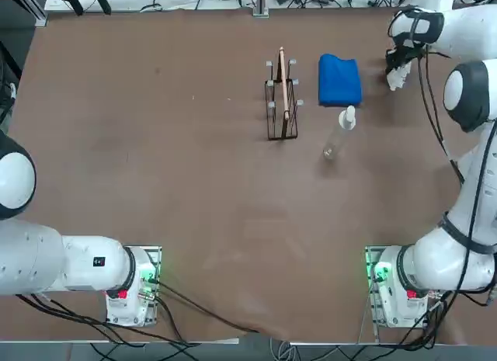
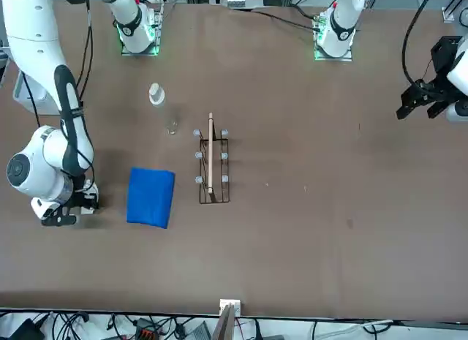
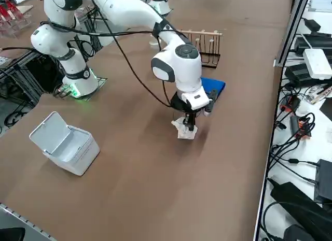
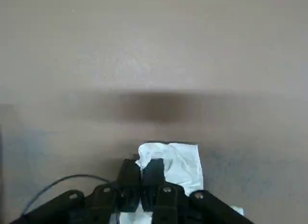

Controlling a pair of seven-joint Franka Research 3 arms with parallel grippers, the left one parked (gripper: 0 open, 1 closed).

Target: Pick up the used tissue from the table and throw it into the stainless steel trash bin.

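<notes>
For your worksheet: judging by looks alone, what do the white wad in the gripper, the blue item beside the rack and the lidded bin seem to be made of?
Used tissue, pinched by the right gripper: thin white paper, crumpled and matte. Blue cloth: soft fabric, probably microfibre, folded with rounded edges. Trash bin: pale grey box with open lid; smooth, moulded look fits plastic.
</notes>
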